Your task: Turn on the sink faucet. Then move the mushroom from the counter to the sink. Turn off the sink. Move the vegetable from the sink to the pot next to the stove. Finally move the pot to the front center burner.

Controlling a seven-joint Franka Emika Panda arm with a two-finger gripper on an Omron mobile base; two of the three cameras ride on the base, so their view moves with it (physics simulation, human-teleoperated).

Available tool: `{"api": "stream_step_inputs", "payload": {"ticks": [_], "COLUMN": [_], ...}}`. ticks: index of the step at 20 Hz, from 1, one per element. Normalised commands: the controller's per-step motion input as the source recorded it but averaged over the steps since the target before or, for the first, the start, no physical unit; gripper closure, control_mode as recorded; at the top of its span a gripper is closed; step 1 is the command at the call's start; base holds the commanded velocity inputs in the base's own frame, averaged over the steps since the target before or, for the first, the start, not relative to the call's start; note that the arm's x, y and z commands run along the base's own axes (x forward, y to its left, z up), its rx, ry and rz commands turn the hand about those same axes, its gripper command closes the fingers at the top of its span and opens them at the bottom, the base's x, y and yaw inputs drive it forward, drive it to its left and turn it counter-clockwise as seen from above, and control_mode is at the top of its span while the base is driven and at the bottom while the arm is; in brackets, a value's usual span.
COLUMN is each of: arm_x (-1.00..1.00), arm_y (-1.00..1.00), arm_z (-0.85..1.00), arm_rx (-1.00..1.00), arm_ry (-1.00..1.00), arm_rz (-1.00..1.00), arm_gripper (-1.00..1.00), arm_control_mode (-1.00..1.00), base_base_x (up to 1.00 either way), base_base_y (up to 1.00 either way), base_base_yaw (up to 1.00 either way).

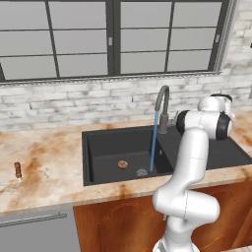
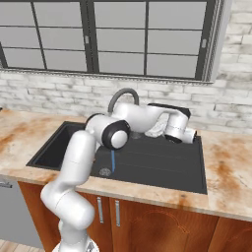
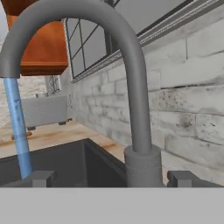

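Presently, gripper [image 3: 109, 178]: jaws spread apart, one fingertip at either side of the sink faucet [image 3: 131, 87] base, holding nothing; water stream [image 1: 154, 142] running blue from the spout into the sink [image 1: 98, 142]; mushroom [image 1: 122, 164] on basin floor, at 9 o'clock from the drain [image 1: 141, 173]; counter [image 1: 44, 167] bears a reddish-brown stick [image 1: 18, 170] at far 9 o'clock.

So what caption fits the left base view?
Water runs from the sink faucet into the sink, mushroom inside.
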Motion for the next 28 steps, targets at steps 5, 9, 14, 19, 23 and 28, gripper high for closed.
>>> {"api": "stream_step_inputs", "payload": {"ticks": [5,9,14,19,23,28], "arm_x": [0.06,0.3,0.36,0.32,0.22,0.03], "arm_y": [-0.19,0.0,0.0,0.0,0.0,0.12], "arm_z": [-0.14,-0.19,-0.18,-0.08,0.0,0.01], "arm_rx": [0.0,0.0,0.0,0.0,0.0,-0.02], "arm_ry": [0.01,0.0,0.01,0.0,0.01,0.0], "arm_rz": [-0.08,0.0,0.0,0.03,0.09,0.16], "arm_gripper": [-1.0,-1.0,-1.0,-1.0,-1.0,-1.0], "arm_control_mode": [-1.0,-1.0,-1.0,-1.0,-1.0,-1.0], "base_base_x": [0.0,0.0,0.0,0.0,0.0,0.0], "base_base_y": [0.0,0.0,0.0,0.0,0.0,0.0], "base_base_yaw": [0.0,0.0,0.0,0.0,0.0,0.0]}}
